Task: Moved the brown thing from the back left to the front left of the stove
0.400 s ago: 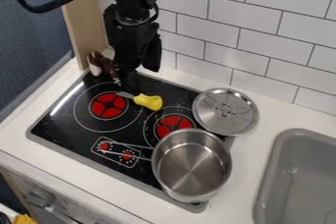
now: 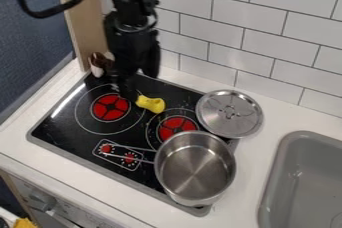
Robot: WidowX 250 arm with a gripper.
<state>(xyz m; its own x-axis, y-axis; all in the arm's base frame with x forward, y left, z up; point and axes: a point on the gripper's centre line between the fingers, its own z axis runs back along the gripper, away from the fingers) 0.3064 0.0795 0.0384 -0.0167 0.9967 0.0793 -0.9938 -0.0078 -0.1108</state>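
Observation:
The gripper (image 2: 126, 88) hangs low over the back left of the stove (image 2: 55, 122), just above the rear side of the left burner. Behind it and to its left, a brown thing with a whitish part (image 2: 99, 64) stands at the stove's back left corner, by the wooden panel. The arm hides some of that thing's right side, so I cannot tell whether the two touch.
Right of the gripper lies a yellow handle (image 2: 151, 104). A steel pot (image 2: 194, 167) stands at the stove's front right, its handles over the controls. A metal lid (image 2: 230, 114) lies behind it. A grey sink (image 2: 304, 182) is at the right.
The gripper has come down a little and slightly to the left, and it now covers the metal part beside the yellow handle. The pot and lid have stayed put.

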